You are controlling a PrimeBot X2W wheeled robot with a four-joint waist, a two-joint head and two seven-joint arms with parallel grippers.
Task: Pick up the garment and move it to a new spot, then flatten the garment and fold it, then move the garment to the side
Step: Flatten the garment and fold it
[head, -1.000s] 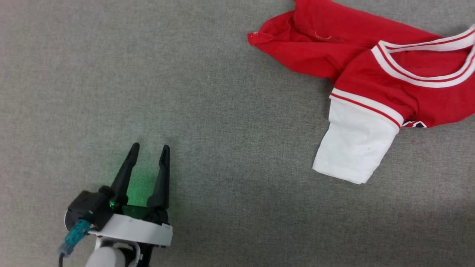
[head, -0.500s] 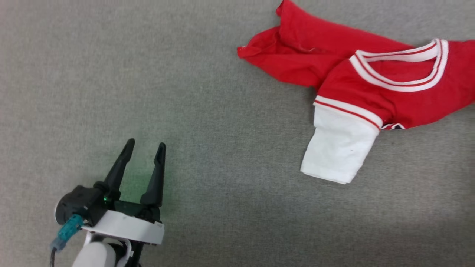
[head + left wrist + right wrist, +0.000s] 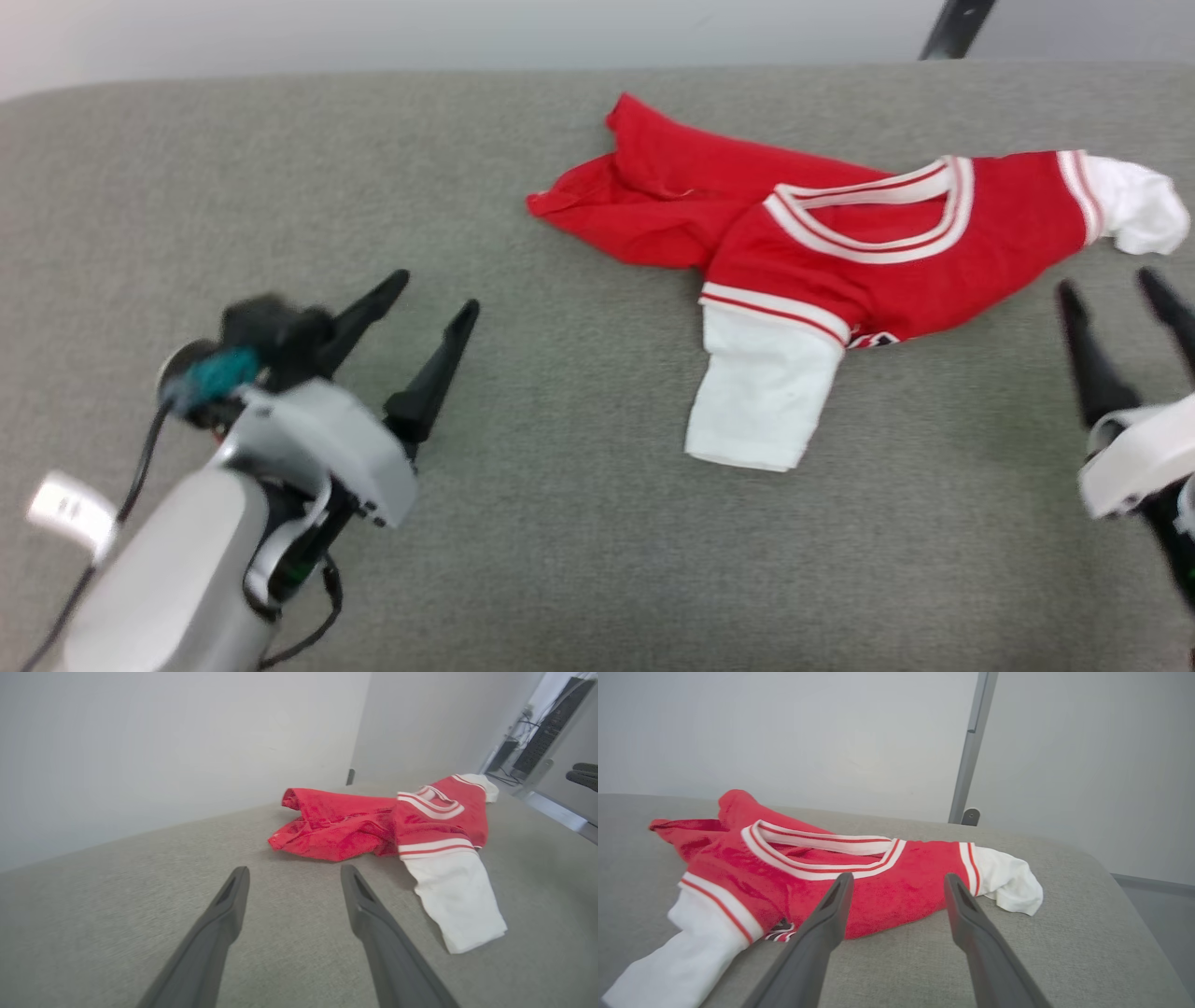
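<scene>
The garment (image 3: 840,243), a red jersey T-shirt with white sleeves and striped V-neck trim, lies crumpled on the grey table toward the far right; a bit of chest lettering peeks out under its front fold. My left gripper (image 3: 437,291) hovers open to its left, well apart from it, fingers pointing up and right. In the left wrist view the garment (image 3: 373,826) lies ahead of the open left gripper (image 3: 294,870). My right gripper (image 3: 1106,280) stands open just short of the garment's right side. From the right wrist, the right gripper (image 3: 898,877) frames the garment (image 3: 738,858) with nothing between its fingers.
The grey cloth-covered table (image 3: 560,523) ends at a rounded far edge against a pale wall. A dark post (image 3: 952,23) rises behind the far edge; the right wrist view shows the post (image 3: 971,746) and the table's right corner. Bare table lies left and in front of the garment.
The head camera has tipped up, bringing in the table's far edge and wall. The right gripper has come into view, open. The left gripper has lifted and swung its fingers rightward.
</scene>
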